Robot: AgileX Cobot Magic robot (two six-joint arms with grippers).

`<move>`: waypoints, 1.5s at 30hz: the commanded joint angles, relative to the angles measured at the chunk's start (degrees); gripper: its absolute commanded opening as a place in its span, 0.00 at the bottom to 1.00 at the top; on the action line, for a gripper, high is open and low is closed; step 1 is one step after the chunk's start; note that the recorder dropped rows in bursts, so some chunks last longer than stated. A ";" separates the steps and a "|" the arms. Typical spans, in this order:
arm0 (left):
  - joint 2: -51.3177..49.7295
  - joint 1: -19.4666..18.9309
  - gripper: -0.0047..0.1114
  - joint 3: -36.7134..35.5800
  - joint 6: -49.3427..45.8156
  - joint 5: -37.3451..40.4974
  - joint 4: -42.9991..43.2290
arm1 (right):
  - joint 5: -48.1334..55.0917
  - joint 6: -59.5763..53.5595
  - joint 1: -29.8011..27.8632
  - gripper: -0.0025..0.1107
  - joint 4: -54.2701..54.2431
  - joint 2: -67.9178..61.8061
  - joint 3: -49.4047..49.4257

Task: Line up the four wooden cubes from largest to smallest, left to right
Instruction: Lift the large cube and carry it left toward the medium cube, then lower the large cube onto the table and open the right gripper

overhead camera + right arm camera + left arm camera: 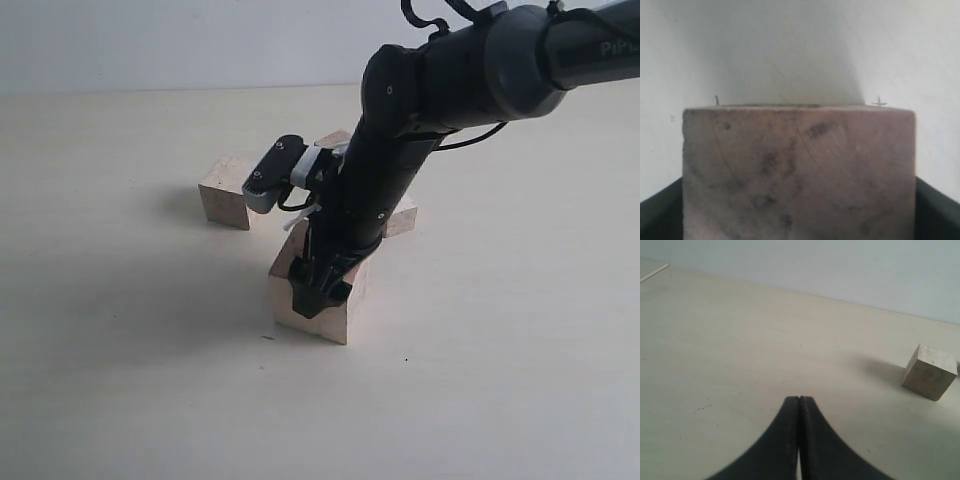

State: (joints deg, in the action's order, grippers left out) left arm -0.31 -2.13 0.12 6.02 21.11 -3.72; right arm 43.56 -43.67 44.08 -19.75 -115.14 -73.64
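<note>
Pale wood, largest cube (352, 305) front centre on table (120, 380), clamped in right gripper (320, 290), left cube (225, 190), rear cube (335, 138) and right cube (403, 215) behind it, left gripper (799, 430) pressed closed above table

Pale bare tabletop (120, 390), plain white wall (150, 40)

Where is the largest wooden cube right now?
In the exterior view, the largest wooden cube sits centre-front on the table, under the right hand, with a smaller cube behind it to the left.
</note>
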 commanded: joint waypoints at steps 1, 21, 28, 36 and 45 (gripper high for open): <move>0.31 0.18 0.04 -0.12 0.08 -0.26 0.11 | 1.71 0.38 0.07 0.18 0.28 0.99 0.12; 0.31 0.18 0.04 -0.12 0.08 -0.26 0.11 | 17.66 -2.03 0.20 0.02 0.67 -3.97 -34.68; 0.31 0.18 0.04 -0.12 0.08 -0.26 0.11 | 25.13 -24.04 0.45 0.02 -10.56 -10.38 -37.65; 0.31 0.18 0.04 -0.12 0.08 -0.26 0.11 | 21.29 -26.59 3.97 0.02 -7.77 -15.06 -37.65; 0.31 0.18 0.04 -0.12 0.08 -0.26 0.11 | 15.79 -18.64 5.93 0.02 -0.01 -18.68 -38.06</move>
State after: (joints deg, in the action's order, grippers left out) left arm -0.31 -2.13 0.12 6.02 21.17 -3.72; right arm 60.32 -63.09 49.80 -20.20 -133.24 -110.73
